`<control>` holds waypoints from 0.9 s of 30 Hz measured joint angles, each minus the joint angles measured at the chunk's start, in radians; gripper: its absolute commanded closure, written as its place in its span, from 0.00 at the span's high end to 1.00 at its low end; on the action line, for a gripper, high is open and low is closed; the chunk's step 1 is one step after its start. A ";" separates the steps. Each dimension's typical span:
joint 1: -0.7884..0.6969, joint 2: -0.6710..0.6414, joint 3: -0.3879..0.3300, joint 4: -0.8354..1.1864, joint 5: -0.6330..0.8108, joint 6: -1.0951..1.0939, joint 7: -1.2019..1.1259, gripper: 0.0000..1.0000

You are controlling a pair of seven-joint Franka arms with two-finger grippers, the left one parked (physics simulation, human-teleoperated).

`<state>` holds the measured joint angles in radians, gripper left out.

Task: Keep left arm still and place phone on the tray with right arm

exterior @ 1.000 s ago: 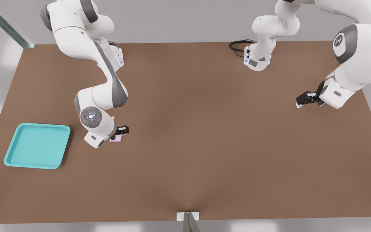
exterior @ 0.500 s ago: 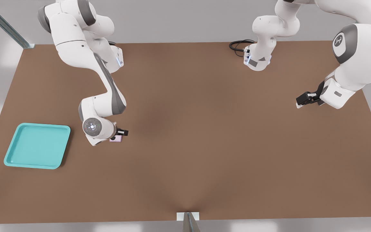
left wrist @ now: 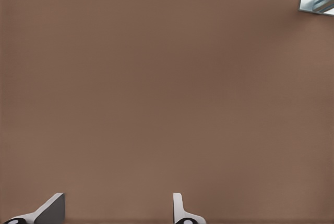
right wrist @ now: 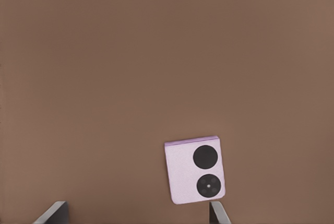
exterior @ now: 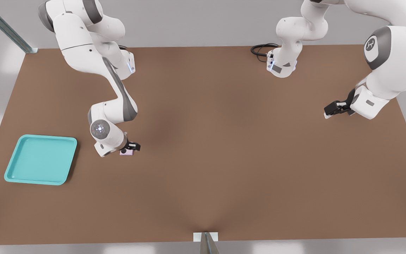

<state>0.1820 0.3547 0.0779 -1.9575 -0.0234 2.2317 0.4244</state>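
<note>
The pale pink phone (exterior: 127, 152) lies flat on the brown table, two black lenses facing up, a short way toward the front view's right from the turquoise tray (exterior: 41, 159). My right arm's gripper (exterior: 131, 146) hangs low just over the phone. In the right wrist view the phone (right wrist: 194, 171) sits close to one fingertip (right wrist: 218, 212). The other fingertip (right wrist: 54, 213) is far off, so the gripper (right wrist: 136, 212) is open with nothing held. The tray holds nothing.
The parked left arm's gripper (exterior: 335, 107) hovers at the front view's right. A black cable (exterior: 261, 49) coils at the far edge beside an arm base. A metal post (exterior: 205, 241) stands at the near table edge.
The right arm's wrist has sunk lower toward the table, bringing the gripper down close over the phone. Phone and tray have not moved.
</note>
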 measured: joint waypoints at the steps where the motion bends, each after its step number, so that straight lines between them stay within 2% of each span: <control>1: -0.003 0.000 0.000 0.000 0.000 0.009 -0.017 1.00; 12: -0.026 0.022 0.002 -0.012 0.017 0.019 -0.187 1.00; 27: -0.062 0.061 0.002 -0.029 0.044 0.008 -0.231 1.00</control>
<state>0.1205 0.4155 0.0797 -1.9861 0.0210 2.2400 0.1934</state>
